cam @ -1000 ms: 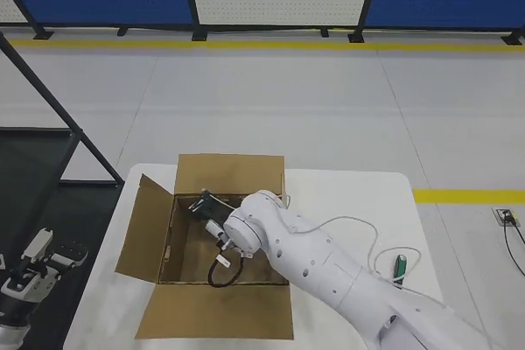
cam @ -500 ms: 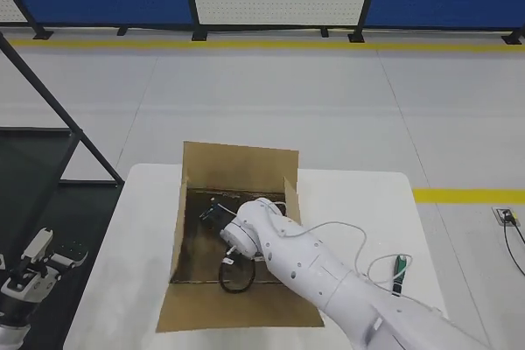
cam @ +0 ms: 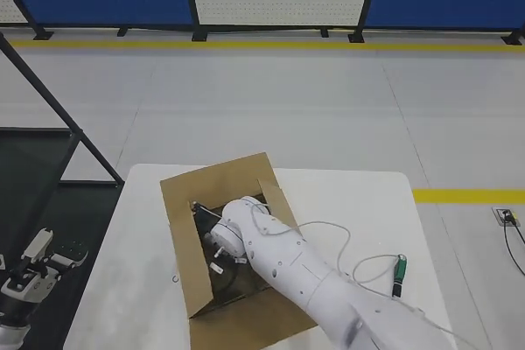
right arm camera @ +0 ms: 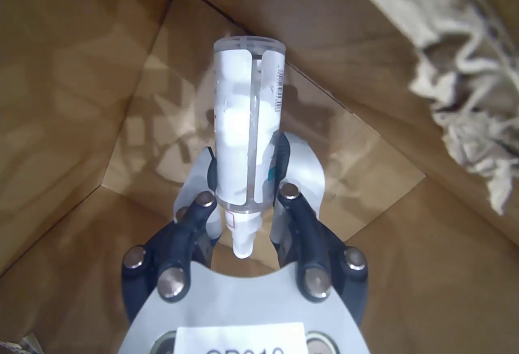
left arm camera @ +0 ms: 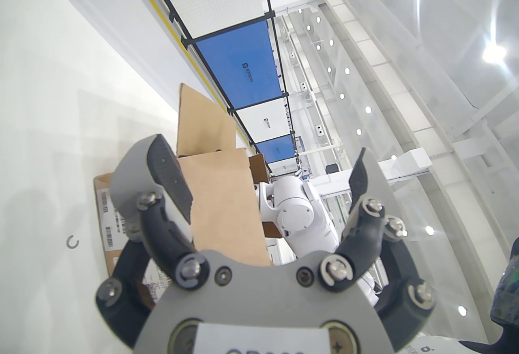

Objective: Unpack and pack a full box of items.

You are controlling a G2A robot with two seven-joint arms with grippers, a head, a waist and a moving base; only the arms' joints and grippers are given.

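Observation:
An open cardboard box [cam: 217, 177] sits askew on the white table [cam: 350, 201]. My right arm reaches down into it. Inside the box [right arm camera: 73, 47], my right gripper [right arm camera: 247, 157] is shut on a clear bottle [right arm camera: 243, 104] with a white label, its white nozzle pointing back at the wrist. A black cable loop [cam: 220, 273] hangs from the arm's wrist. My left gripper [left arm camera: 261, 163] hangs open and empty off the table's left side [cam: 45, 255], with the box [left arm camera: 219, 185] some way in front of it.
A frayed, pale torn edge of the box's cardboard shows near the bottle. A green-handled tool [cam: 400, 271] rests on the table to the right. A small C-shaped ring [cam: 175, 279] lies left of the box. A black frame [cam: 52, 114] stands at the left.
The box has swung round on the table with my right arm inside it, and its side flap no longer lies flat. My right arm has shifted left. The left arm has stayed still.

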